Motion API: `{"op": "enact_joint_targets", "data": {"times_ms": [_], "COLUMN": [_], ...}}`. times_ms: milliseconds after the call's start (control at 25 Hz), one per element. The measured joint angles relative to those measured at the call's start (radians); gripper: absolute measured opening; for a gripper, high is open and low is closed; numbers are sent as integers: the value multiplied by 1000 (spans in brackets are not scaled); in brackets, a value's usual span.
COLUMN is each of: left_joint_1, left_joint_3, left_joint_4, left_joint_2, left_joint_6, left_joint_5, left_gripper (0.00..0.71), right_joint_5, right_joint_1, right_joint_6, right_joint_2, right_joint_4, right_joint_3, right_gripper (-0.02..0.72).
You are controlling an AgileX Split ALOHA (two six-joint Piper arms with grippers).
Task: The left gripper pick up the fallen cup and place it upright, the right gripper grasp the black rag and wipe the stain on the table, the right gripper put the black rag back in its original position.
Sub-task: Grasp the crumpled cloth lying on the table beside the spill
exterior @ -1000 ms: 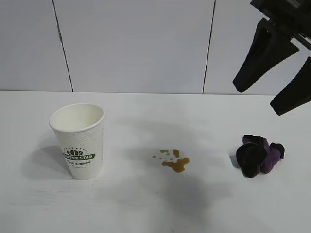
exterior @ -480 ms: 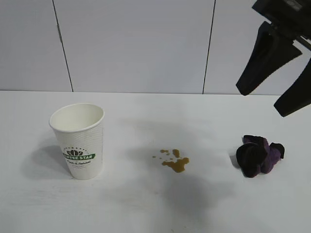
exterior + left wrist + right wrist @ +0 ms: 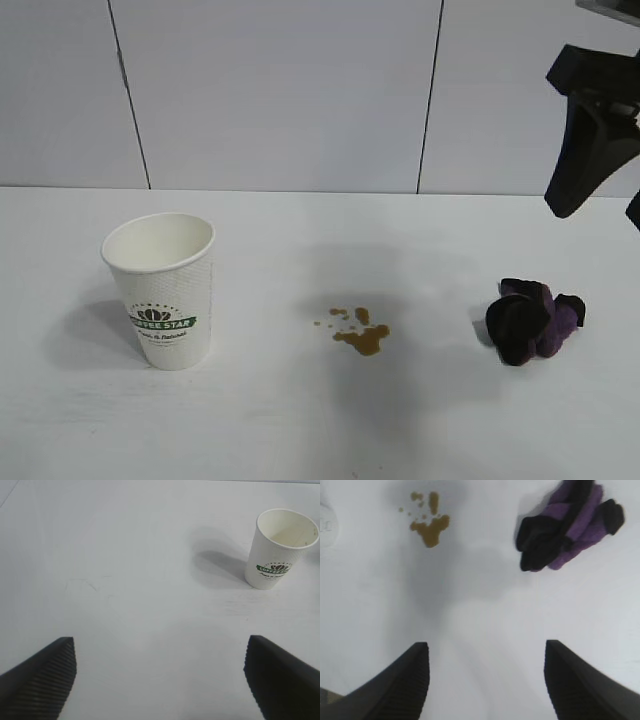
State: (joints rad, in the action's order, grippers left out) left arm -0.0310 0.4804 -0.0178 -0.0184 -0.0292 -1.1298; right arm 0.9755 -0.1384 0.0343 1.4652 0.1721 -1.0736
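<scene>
The cup stands upright on the left of the white table; the left wrist view shows the cup far from my open, empty left gripper. A brown stain marks the table's middle, the same stain in the right wrist view. The purple and black rag lies bunched at the right, untouched. My right gripper hangs high above the rag at the picture's right edge, open and empty; in its own wrist view the right gripper hovers over bare table short of the rag.
A panelled white wall closes the back of the table. Bare tabletop lies between cup, stain and rag.
The right gripper has moved rightward, partly out of the exterior view. Cup, stain and rag have not moved.
</scene>
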Motion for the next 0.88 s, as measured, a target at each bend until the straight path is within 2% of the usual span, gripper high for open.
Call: {"op": "enact_joint_targets", "data": {"times_ms": [120, 480, 880], "left_joint_1": [0, 0, 0], "left_joint_3": [0, 0, 0], "left_joint_4": [0, 0, 0], "left_joint_2": [0, 0, 0], "left_joint_6": [0, 0, 0], "left_joint_5": [1, 1, 1], "left_gripper": [658, 658, 658], "right_joint_5": [1, -48, -213], "right_joint_1": [0, 0, 0], "right_joint_6": [-29, -41, -49], "right_joint_2": [80, 325, 473], "right_joint_4": [-41, -86, -102], "right_joint_3": [-51, -115, -115], "right_gripper": [452, 452, 452]}}
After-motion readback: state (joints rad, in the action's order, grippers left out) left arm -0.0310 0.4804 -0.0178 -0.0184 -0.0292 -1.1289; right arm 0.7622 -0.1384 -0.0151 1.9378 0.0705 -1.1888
